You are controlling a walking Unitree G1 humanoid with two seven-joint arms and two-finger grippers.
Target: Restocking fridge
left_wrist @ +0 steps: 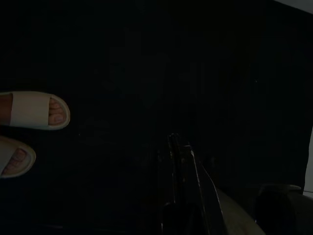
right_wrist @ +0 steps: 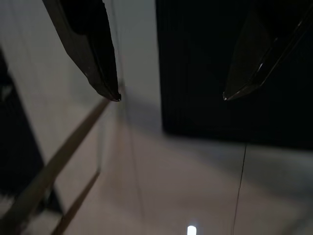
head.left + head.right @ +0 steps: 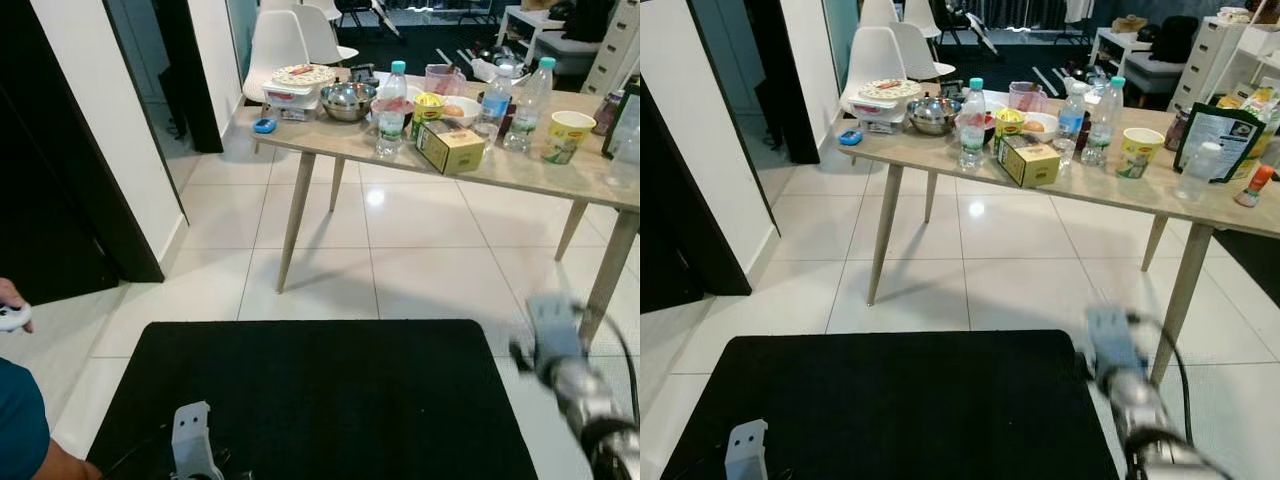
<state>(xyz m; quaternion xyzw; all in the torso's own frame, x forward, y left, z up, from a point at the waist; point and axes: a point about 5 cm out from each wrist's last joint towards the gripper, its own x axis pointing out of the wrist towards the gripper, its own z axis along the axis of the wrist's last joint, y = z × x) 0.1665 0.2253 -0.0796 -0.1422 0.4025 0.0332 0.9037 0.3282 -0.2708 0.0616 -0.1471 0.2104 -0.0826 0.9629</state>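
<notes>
1. Feet first — a person's slippered feet [image 1: 34, 111] stand on the black mat [image 3: 320, 400] close by your left gripper [image 1: 183, 161]. Its fingers look pressed together, hanging low over the mat; a careless swing or step could clip those toes.
2. Your right gripper [image 2: 168, 95] hangs with fingers wide apart and nothing between them, over the mat's edge and the pale tiles.
3. That right arm is near the table leg [image 3: 1180, 290] — turning as you walk forward could knock it and topple the bottles.
4. Stock for the fridge sits well apart from both grippers on the table [image 3: 520, 165]: water bottles [image 3: 391, 110], a yellow box [image 3: 450, 148], a steel bowl [image 3: 348, 100] and a noodle cup [image 3: 566, 136], crowded together.
</notes>
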